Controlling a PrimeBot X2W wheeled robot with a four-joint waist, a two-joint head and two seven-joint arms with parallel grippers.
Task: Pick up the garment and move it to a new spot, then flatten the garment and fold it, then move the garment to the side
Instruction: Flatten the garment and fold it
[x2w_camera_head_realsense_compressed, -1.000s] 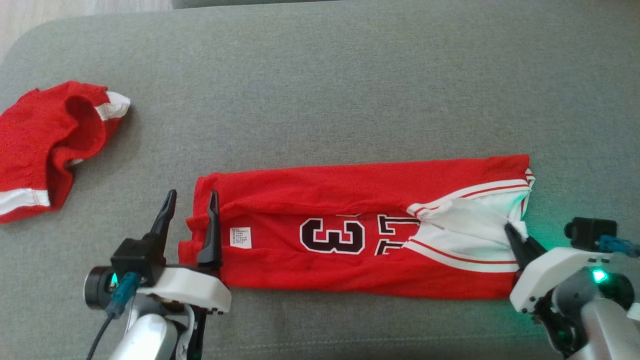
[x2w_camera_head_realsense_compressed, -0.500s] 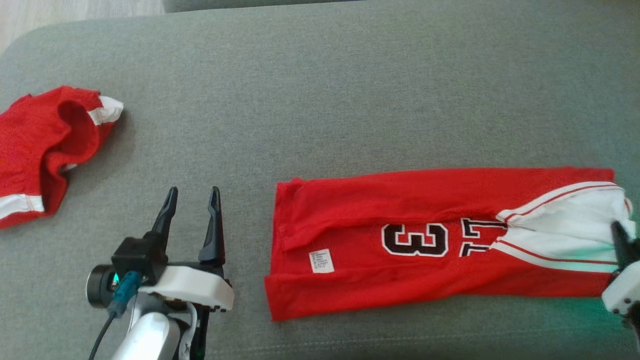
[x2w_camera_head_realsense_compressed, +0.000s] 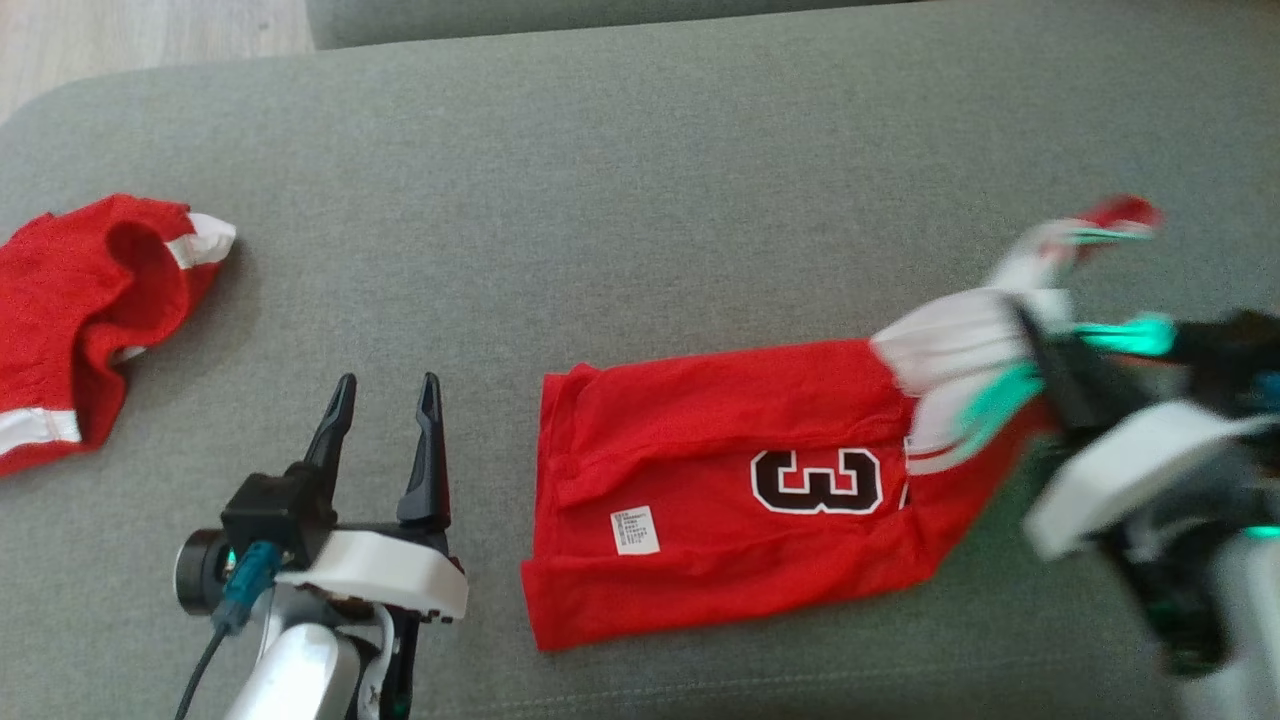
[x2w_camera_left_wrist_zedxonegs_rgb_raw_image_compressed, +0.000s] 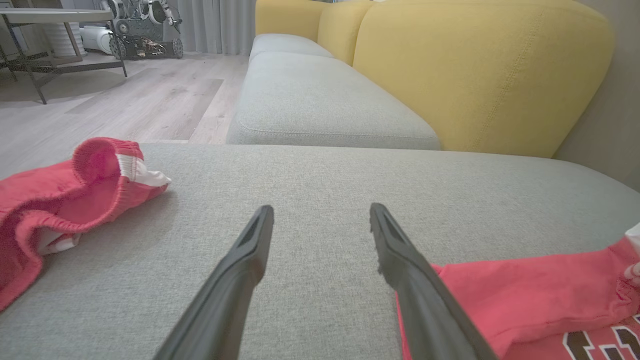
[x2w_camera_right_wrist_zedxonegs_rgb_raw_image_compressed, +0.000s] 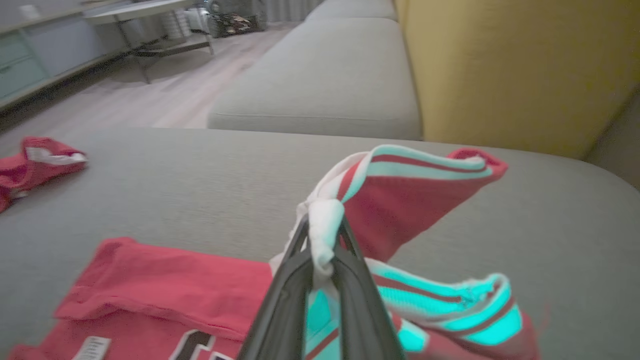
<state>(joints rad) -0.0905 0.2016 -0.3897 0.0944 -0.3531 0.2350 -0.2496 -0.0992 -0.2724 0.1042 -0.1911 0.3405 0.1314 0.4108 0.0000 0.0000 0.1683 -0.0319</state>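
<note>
While right gripper (x2w_camera_right_wrist_zedxonegs_rgb_raw_image_compressed: 322, 227) is pinching the jersey's (x2w_camera_head_realsense_compressed: 720, 500) white-trimmed end, that end, flat a moment ago, is rising off the cushion (x2w_camera_head_realsense_compressed: 640, 200) | body is lying flat leftward | fold is likely starting | left gripper (x2w_camera_head_realsense_compressed: 385, 395) is idling spread, beyond the far hem.

1 jersey (x2w_camera_head_realsense_compressed: 700, 470), 1 other red garmt (x2w_camera_head_realsense_compressed: 70, 300), 1 sofa (x2w_camera_head_realsense_compressed: 640, 150)

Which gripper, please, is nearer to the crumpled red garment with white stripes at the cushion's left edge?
Left. The left gripper stands open to the right of that crumpled red garment; the right gripper is far across, shut on the red numbered jersey.
</note>
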